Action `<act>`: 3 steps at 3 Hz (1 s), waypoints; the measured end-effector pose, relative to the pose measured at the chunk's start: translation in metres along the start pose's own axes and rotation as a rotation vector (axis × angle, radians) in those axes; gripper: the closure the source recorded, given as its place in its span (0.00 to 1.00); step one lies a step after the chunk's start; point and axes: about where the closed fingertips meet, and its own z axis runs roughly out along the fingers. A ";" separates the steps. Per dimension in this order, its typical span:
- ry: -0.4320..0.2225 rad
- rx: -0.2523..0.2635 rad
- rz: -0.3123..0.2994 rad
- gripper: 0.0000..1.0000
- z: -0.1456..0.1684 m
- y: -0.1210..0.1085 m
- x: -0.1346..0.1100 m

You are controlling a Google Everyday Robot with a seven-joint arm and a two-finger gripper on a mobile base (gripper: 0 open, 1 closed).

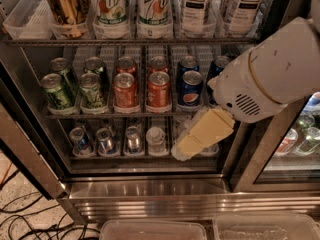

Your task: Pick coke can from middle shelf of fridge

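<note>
Camera view: the hand (pixel 184 147), a smooth cream wedge under a rounded white wrist, hangs below the front edge of the middle shelf tabletop (pixel 100 115), toward its right end. Whether it is open or closed I cannot tell. The coke can (pixel 159 91), a glossy red cylinder with a silver top, stands at that front edge, mid-width, in the steel-framed fridge (pixel 150 194). The hand should rise, shift left and enter straight, clear of the blue Pepsi can (pixel 192 88).
</note>
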 end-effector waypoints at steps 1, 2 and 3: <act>-0.024 0.067 -0.012 0.00 0.005 -0.002 -0.002; -0.063 0.119 -0.035 0.00 0.033 0.016 0.018; -0.151 0.112 0.007 0.00 0.077 0.019 0.048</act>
